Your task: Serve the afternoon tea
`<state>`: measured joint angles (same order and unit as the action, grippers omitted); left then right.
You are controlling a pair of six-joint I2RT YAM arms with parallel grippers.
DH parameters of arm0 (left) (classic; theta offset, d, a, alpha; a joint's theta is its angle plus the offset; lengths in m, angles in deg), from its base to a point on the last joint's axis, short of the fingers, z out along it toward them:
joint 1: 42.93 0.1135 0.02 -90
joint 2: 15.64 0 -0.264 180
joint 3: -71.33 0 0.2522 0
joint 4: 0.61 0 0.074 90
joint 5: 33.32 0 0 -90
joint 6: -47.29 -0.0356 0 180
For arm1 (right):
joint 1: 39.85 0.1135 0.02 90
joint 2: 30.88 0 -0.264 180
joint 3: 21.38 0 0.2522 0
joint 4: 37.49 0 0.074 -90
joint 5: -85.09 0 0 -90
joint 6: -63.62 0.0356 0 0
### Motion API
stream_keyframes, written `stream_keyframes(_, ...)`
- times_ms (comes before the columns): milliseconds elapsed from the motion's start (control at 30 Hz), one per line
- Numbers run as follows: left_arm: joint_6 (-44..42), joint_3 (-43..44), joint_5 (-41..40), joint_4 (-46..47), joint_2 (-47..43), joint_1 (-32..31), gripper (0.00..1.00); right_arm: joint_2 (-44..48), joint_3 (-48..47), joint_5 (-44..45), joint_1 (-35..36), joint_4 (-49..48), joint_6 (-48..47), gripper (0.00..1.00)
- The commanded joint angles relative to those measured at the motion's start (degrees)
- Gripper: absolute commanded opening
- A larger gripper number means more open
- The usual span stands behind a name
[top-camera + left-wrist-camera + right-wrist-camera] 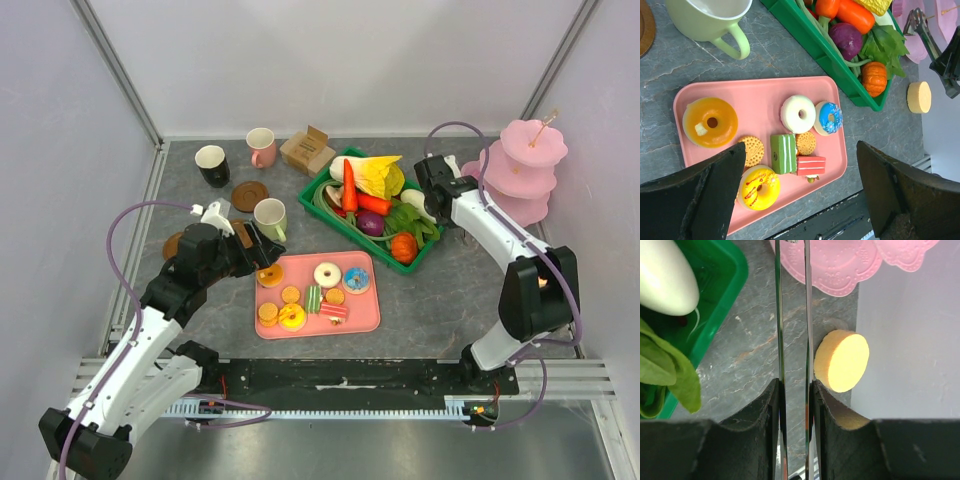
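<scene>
Sweets (799, 113) lie on the pink plastic tray (765, 87) beneath the wide-open, empty left gripper (797, 150); the right gripper (795, 385) pinches thin metal tongs (779, 315) shut beside 1 round yellow biscuit (842, 360), likely to lift it.

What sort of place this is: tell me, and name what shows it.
Probably a robot lab test cell, not a kitchen: panel walls on metal framing, toy sweets on a pink tray, a tiered stand.
</scene>
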<state>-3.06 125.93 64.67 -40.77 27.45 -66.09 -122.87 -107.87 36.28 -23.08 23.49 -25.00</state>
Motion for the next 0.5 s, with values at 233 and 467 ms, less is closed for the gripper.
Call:
stream_keyframes(233,0.9,-0.4,1.3,2.7,0.0,0.2,0.97,-4.0,-4.0,9.3,-2.9,-1.7,-2.6,0.36)
stream_keyframes(467,0.9,-0.3,1.5,2.7,0.1,0.2,0.97,-5.9,-4.5,9.5,-3.8,-2.7,-3.3,0.45)
